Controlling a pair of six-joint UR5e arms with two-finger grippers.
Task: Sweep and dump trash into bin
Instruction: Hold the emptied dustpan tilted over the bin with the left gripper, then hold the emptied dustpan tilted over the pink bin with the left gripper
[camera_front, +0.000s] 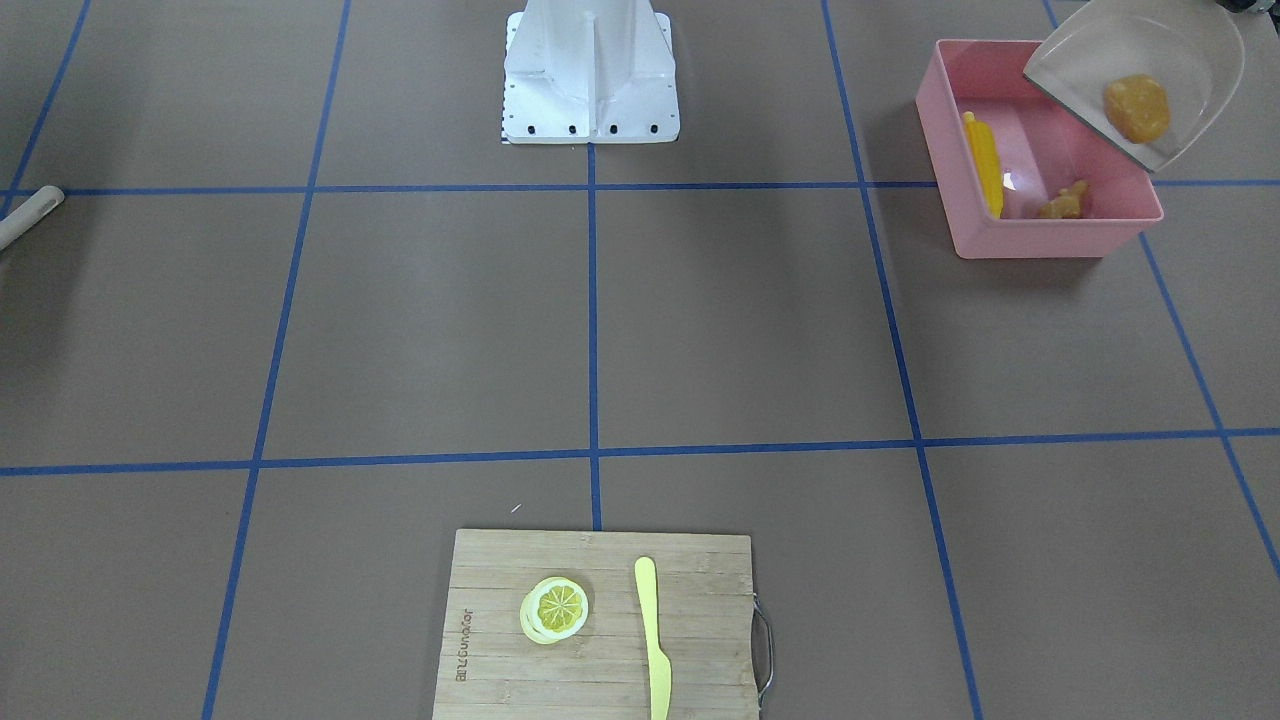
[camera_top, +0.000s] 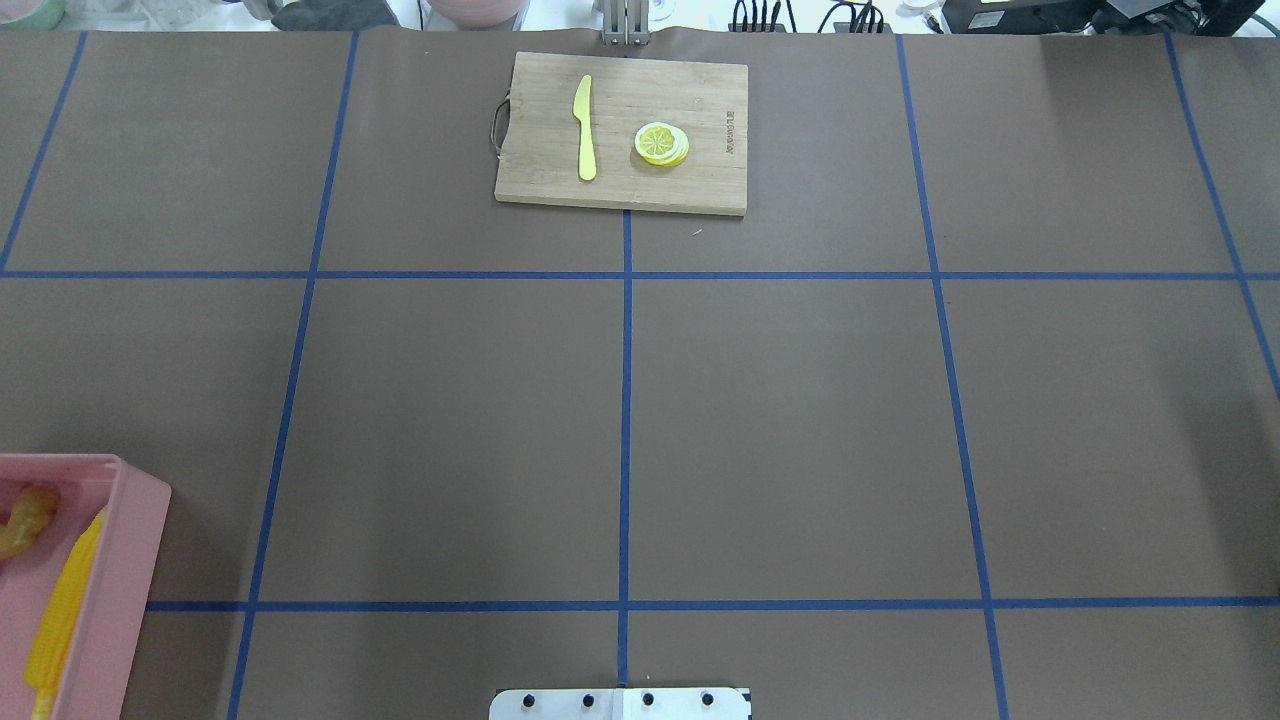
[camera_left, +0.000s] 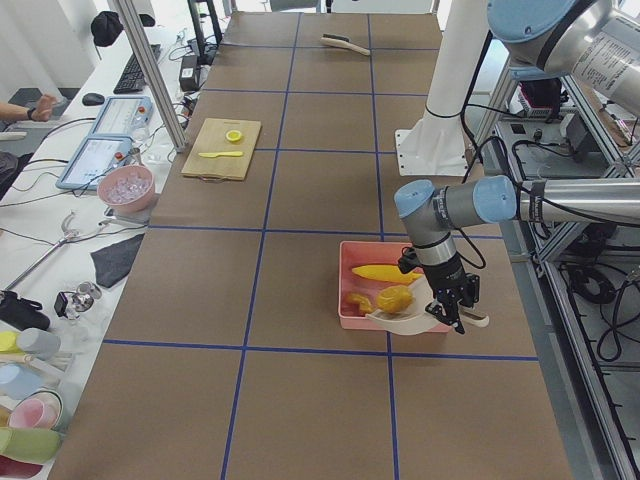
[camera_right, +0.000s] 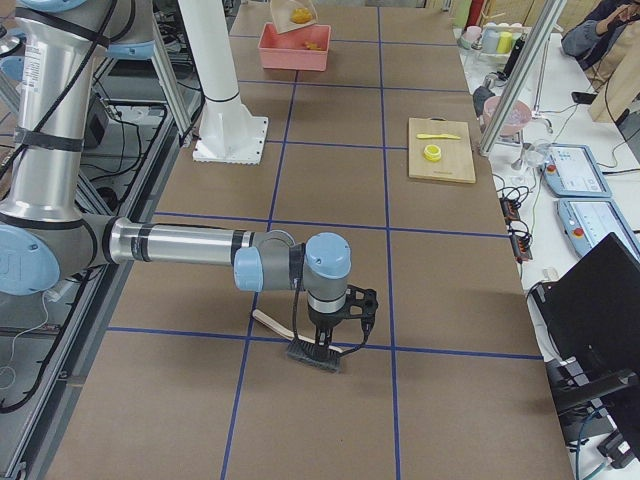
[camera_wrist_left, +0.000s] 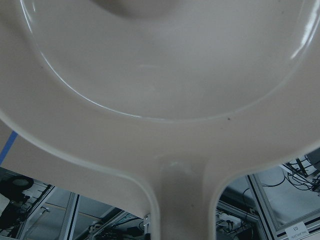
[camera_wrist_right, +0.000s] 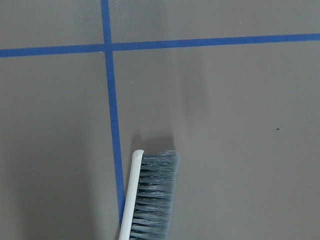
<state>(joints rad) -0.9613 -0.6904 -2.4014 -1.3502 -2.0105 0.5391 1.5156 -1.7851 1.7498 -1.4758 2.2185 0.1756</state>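
The pink bin (camera_front: 1050, 240) stands near the robot's left side and also shows at the lower left of the overhead view (camera_top: 130, 560). The corn cob (camera_front: 985, 165) and the ginger root (camera_front: 1065, 203) lie inside it. The beige dustpan (camera_front: 1180, 60) hangs tilted over the bin's far corner with the potato (camera_front: 1137, 108) resting in it. The dustpan fills the left wrist view (camera_wrist_left: 160, 75). My left gripper (camera_left: 455, 310) is at the dustpan's handle, holding it. My right gripper (camera_right: 335, 335) is at a brush (camera_wrist_right: 150, 200) resting on the table; I cannot tell its state.
A wooden cutting board (camera_front: 500, 650) with a lemon slice (camera_front: 555, 608) and a pale yellow knife (camera_front: 652, 640) lies at the table's far side from the robot. The white robot base (camera_front: 590, 80) stands at the near middle. The brush handle (camera_front: 30, 215) pokes in at the edge.
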